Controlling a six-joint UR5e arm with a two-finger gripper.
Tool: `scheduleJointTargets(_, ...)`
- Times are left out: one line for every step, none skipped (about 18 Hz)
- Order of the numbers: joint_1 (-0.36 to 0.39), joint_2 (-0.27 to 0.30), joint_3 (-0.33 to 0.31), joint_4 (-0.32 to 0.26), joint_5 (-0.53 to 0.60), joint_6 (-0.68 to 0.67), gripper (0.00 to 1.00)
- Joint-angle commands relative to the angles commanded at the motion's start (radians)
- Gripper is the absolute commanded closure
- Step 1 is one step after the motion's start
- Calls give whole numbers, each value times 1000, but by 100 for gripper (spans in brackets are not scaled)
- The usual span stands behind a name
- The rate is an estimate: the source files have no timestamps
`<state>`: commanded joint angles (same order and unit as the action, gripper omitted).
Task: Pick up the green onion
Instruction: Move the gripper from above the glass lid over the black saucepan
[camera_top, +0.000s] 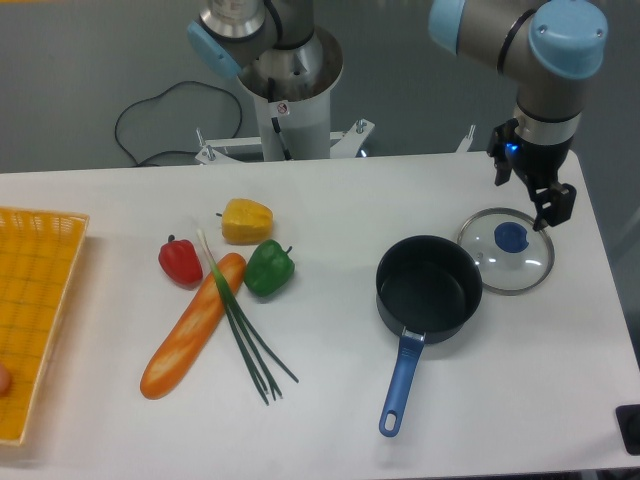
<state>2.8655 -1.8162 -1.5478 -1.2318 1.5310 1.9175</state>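
Note:
The green onion (243, 325) lies flat on the white table, left of centre. Its pale end points to the back near the yellow pepper, and its dark green stalks fan out toward the front. It rests across the back end of the baguette (193, 326) and just left of the green bell pepper (268, 267). My gripper (528, 196) hangs far to the right, above the back edge of the glass lid (507, 250). Its jaws are apart and hold nothing.
A yellow pepper (246, 220) and a red pepper (180, 260) sit beside the onion's pale end. A dark pot with a blue handle (428, 290) stands at centre right. A yellow basket (30, 320) is at the left edge. The robot base (290, 90) stands at the back.

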Motion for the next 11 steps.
scheduleJointTargets(-2,2,-2,-3,0,0,0)
scheduleJointTargets(-2,5,-3,-3,-2,0,0)
scheduleJointTargets(-8,6,-3,-5,-2,-3,0)
scheduleJointTargets(-14,11,-5,-8,-2,-14,0)
scheduleJointTargets(-18,20,-8,-17,-2,-34,0)
scheduleJointTargets(-24,28,-12,-20,-2,-51,0)
scheduleJointTargets(-32,28,-18,-18,-3,-69,0)
scheduleJointTargets(-40,32,-24,-18,-3,-92,0)
scheduleJointTargets(-44,34,-28,-18,-5,-116,0)
scheduleJointTargets(-48,35,-35,-20,-5,-138,0)
scheduleJointTargets(-49,40,-47,-17,-9,-155,0)
